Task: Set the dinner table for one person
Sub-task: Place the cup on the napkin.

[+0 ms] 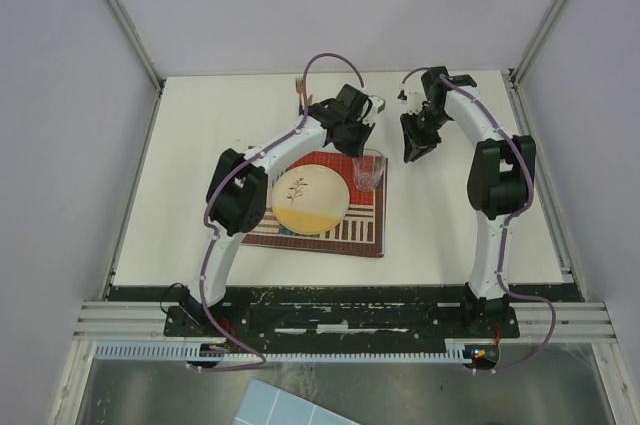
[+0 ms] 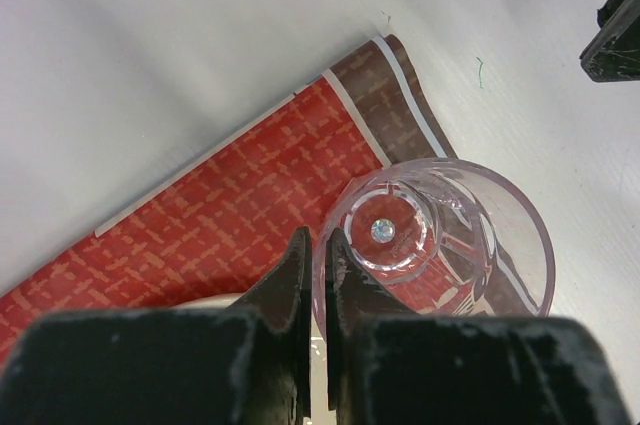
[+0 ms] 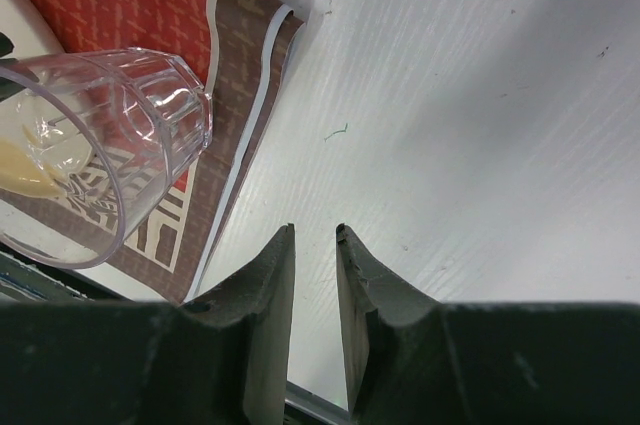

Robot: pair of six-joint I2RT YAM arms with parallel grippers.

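**Item under inspection:** the large flat white rectangular dinner table (image 1: 190, 165) is lying level in front of both arm bases and is filling the middle of the top view. Its face is pointing straight up. Its long axis is appearing to run left to right, parallel to the rail carrying the arms.

**Judgement on handling:** it is looking stiff, heavy and fixed in place, and smooth enough that objects are likely sliding easily on it. It is not a thing for lifting. The only sound hold would be the metal edge frame (image 1: 135, 185).

**Left of centre:** a red, brown and beige striped cloth placemat (image 1: 362, 235) is lying on the dinner table. It is carrying a round cream ceramic-looking plate (image 1: 310, 200) with a leaf sprig.

**Placemat's far right corner:** a clear faceted drinking glass (image 1: 368, 171) is standing upright. The left gripper (image 2: 318, 250) is pinching the glass wall, with one finger inside the rim and one outside, and the jaws nearly together. The base is resting on the cloth.

**Further right:** the right gripper (image 3: 315, 235) is hovering over bare tabletop just beside the placemat. Its jaws are narrowly parted and holding nothing.
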